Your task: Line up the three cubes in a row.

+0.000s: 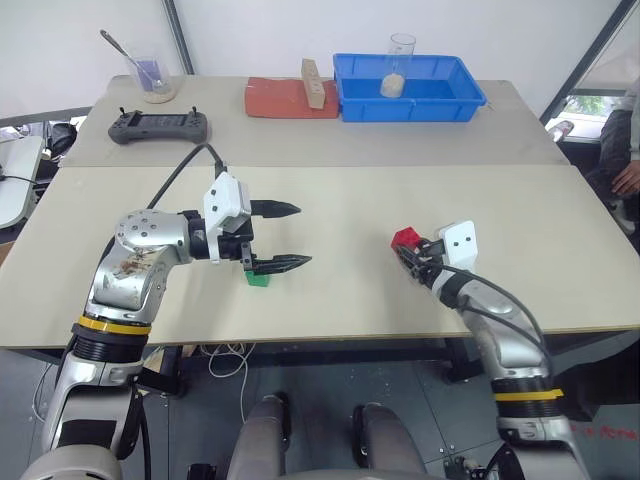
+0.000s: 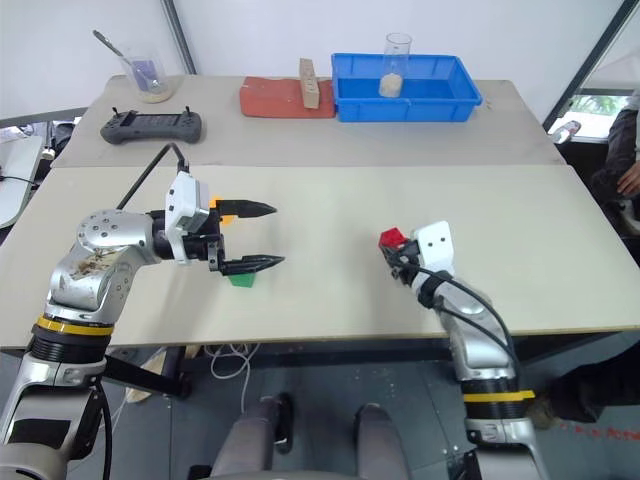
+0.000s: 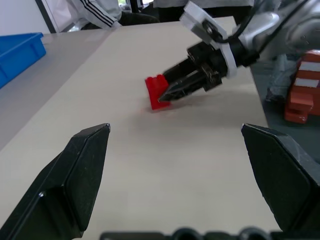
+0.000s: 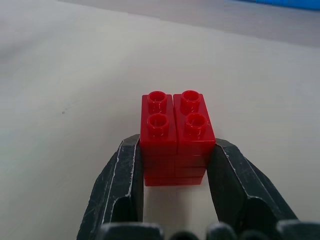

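The right gripper (image 4: 175, 150) is clamped on the red studded plastic cube (image 4: 176, 135), which sits between its jaws on the pale beige tabletop (image 1: 400, 200). The left gripper (image 1: 285, 237) hangs with jaws wide apart; the green plastic cube (image 1: 259, 279) lies just beneath them and the yellow-orange plastic cube (image 2: 229, 209) shows just behind them.

Count of what I saw on the table

I counted three cubes: one red (image 4: 176, 135), one green (image 1: 259, 280), one yellow-orange (image 2: 229, 207) partly hidden behind the left arm. I had two grippers in view, the left gripper (image 1: 292, 238) and the right gripper (image 1: 406, 254). At the far side I counted one blue bin (image 1: 408, 88), two clear cups, one in the bin (image 1: 396, 66) and one with a spoon (image 1: 150, 77), one red mat (image 1: 290, 98), one wooden block (image 1: 313, 83) and one controller (image 1: 158, 126).
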